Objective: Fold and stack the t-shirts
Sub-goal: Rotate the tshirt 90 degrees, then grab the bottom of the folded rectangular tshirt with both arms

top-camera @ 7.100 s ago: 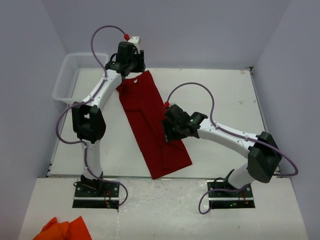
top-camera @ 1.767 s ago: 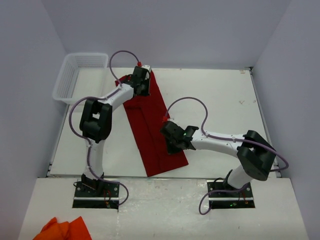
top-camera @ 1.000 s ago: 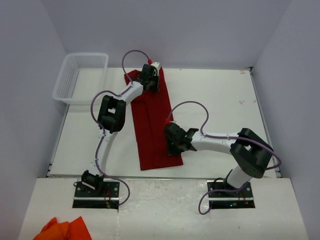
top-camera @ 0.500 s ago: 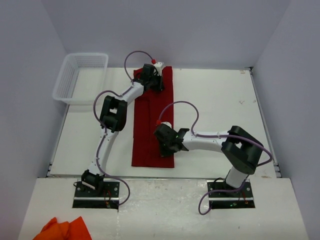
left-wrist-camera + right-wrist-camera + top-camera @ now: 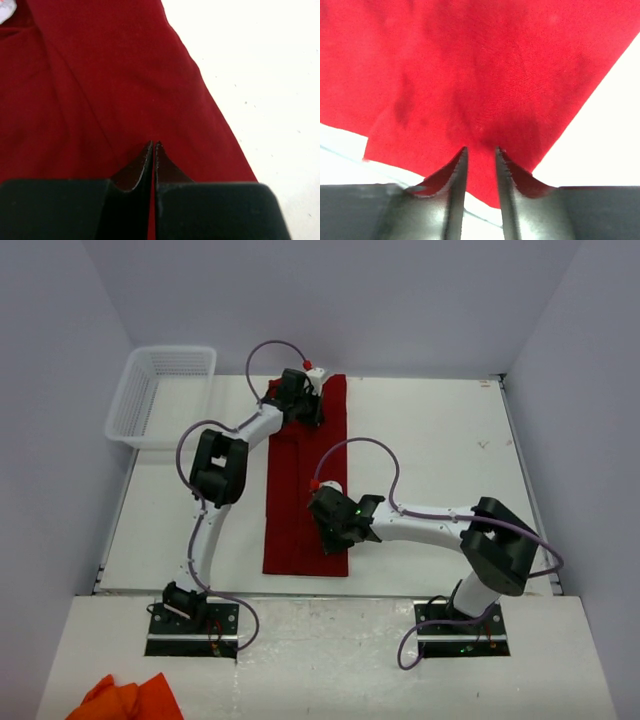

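White flat table (image 5: 440, 450): fills the workspace between pale walls, with both arm bases at its near edge. Dark crimson-red cotton t-shirt (image 5: 300, 510): folded into a long, narrow strip, lying flat on the table left of centre and running straight from the far edge to just short of the near edge. White plastic mesh basket (image 5: 160, 390): at the far left corner, well apart from the t-shirt. Crumpled orange cloth (image 5: 125, 700): on the near ledge, left of the left arm's base. Left gripper (image 5: 152, 145): at the strip's far end, jaws clenched together with only a sliver of red cloth showing between them. Right gripper (image 5: 480, 150): at the near right part of the strip, jaws parted by a narrow gap, with red cloth puckered just ahead of the tips. Small white neck label (image 5: 6, 7): at the corner of the left wrist view, beside a dark fold.
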`<action>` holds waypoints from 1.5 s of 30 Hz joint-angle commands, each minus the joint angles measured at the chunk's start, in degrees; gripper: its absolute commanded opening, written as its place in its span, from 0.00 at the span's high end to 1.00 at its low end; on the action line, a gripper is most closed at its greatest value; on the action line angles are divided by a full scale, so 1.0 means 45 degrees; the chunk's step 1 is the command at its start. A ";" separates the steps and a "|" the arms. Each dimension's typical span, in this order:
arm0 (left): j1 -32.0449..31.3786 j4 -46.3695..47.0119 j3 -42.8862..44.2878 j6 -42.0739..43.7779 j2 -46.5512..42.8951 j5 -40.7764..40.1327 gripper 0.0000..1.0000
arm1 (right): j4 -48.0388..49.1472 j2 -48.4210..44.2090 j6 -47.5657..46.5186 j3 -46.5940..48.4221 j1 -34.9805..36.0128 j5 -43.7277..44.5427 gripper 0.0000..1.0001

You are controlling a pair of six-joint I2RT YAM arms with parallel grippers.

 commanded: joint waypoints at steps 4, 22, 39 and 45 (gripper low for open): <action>-0.0185 -0.0904 -0.0183 0.1427 -0.3919 -0.1239 0.82 | -0.1982 -0.2206 -0.1333 0.1882 0.0258 0.1311 0.55; 0.1083 -0.2664 -1.4375 -0.4274 -1.6499 -0.2105 0.34 | 0.0570 -0.7462 0.1421 -0.4379 -0.0854 -0.0577 0.37; 0.1319 -0.3169 -1.8484 -0.5485 -1.8554 -0.0771 0.35 | 0.4828 -0.8030 0.4191 -0.7741 -0.1735 -0.2926 0.39; 0.1338 -0.3152 -1.8443 -0.5955 -1.8847 -0.0597 0.36 | 0.5534 -0.7543 0.4838 -0.8447 -0.1715 -0.2849 0.41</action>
